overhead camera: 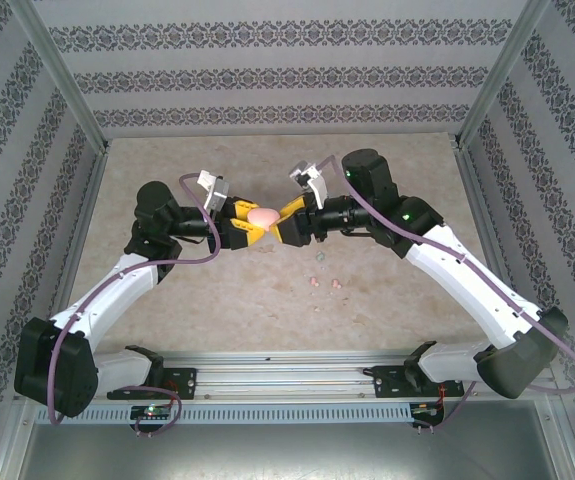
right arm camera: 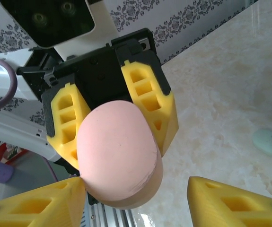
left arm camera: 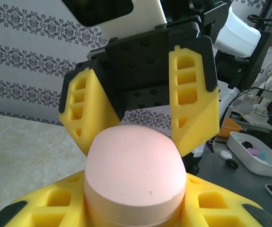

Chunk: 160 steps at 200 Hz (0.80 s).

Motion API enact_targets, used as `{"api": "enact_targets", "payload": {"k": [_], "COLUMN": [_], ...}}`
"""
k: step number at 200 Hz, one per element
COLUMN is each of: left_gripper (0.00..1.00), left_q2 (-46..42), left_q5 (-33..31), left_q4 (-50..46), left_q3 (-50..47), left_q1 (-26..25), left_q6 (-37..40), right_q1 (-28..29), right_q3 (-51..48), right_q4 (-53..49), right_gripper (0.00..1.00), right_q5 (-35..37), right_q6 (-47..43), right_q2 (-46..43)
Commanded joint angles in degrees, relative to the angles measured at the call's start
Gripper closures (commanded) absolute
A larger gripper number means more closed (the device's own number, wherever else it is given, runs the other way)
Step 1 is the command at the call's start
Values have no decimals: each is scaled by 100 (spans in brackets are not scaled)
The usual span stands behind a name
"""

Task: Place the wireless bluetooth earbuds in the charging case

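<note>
Left claw clamps the pink case; right claw, half open, straddles it; an uneven squeeze could twist it free

arms: white shells, black joints; fingers: yellow (hollow-ribbed); cables: purple

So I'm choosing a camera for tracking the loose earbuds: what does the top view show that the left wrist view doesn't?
Top view: tiny buds lying loose on the tabletop, nearer the arm bases than the grippers are.
Left wrist view: a white tray of small parts on a grey surface off to the side.
Both: the pink case clamped in the left gripper, with the right gripper open around its other end.
</note>
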Motion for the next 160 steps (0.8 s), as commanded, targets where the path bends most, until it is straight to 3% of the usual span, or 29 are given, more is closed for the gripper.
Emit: {"api": "enact_targets", "payload": {"k": [1,86,160], "left_gripper": [86,87,87], "left_q2": [-15,11,-75], "left_q5": [308,339,360], "left_q4": [372,434,285], "left_q3": [-37,-29,91], "left_q1": [-2,1,0], "left_q6": [-77,-198,-304], "right_q1": [-107,-301,-20], "right_q3": [-49,-312,33], "right_q4": [438,690,165], "right_gripper": [40,38,33], "right_q5": [58,217,88], "right_q6": [213,495,-444], "right_q2": [67,-1,76]}}
